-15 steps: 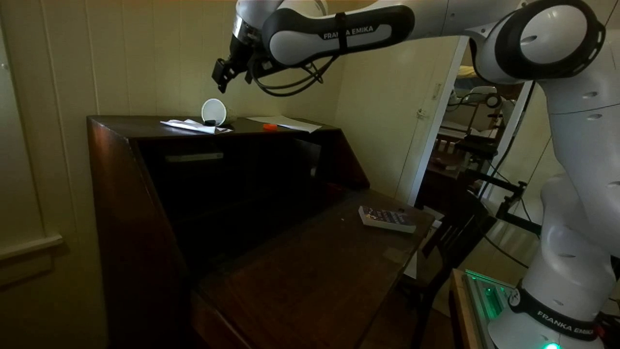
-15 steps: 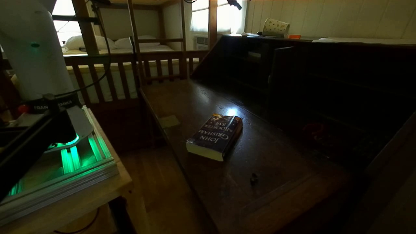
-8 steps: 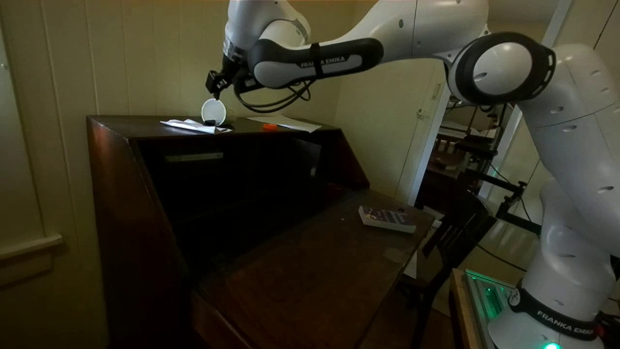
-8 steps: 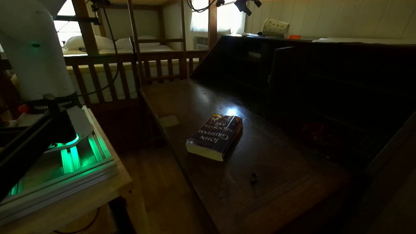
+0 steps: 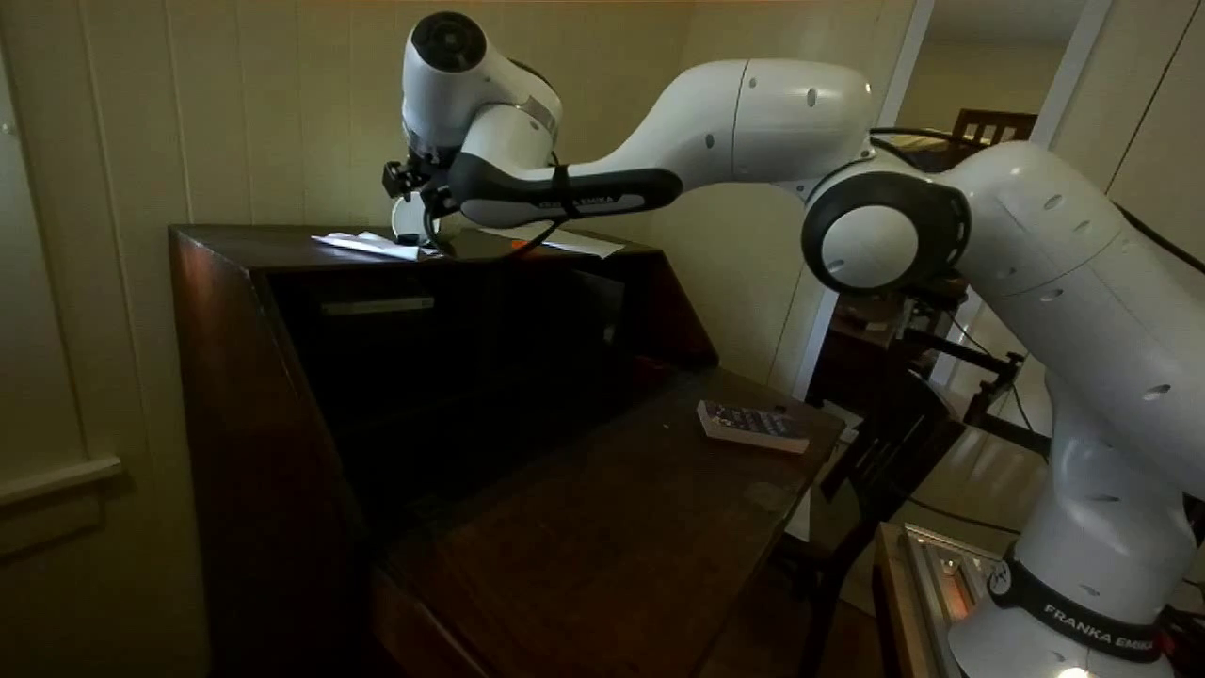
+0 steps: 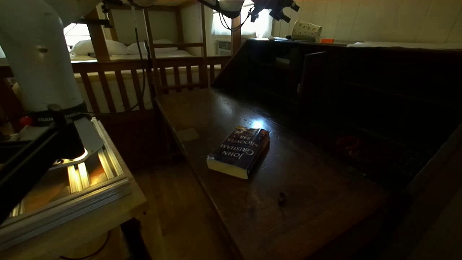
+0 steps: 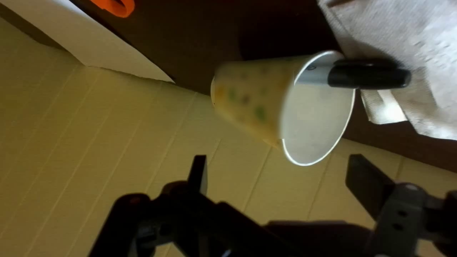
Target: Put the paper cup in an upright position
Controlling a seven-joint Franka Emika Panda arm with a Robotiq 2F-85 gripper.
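Dark brown wood forms the desk [image 5: 584, 527], standing against a cream panelled wall [image 5: 235, 113]; its high flat top is the worktop [image 5: 249, 243]. From where I stand, the white robot arm [image 5: 866, 247] above that top has just come lower, and the glow at its base [image 5: 1092, 527] has gone from green to warm white; I judge the reach is nearly over and the grasp still to come. From beyond the worktop's right corner it stretches across with elbow bent, its wrist dipping near the front edge. A flat white sheet [image 5: 565, 241] slants from the wall edge towards the front right corner; crumpled white paper [image 5: 367, 245] lies by the front edge, further left. The claw [image 7: 278, 164] is released, its fingers spread wide around nothing, just above its target and seemingly apart from it. That target, the patterned paper cup [image 7: 269, 100], lies on its side between the front and wall edges, mouth towards the left end, so standing it upright is undone. Smallest, a black-capped marker [image 7: 367, 75] pokes out of the cup's mouth, its cap over the crumpled paper; it could slide or snag when the cup is tipped up.
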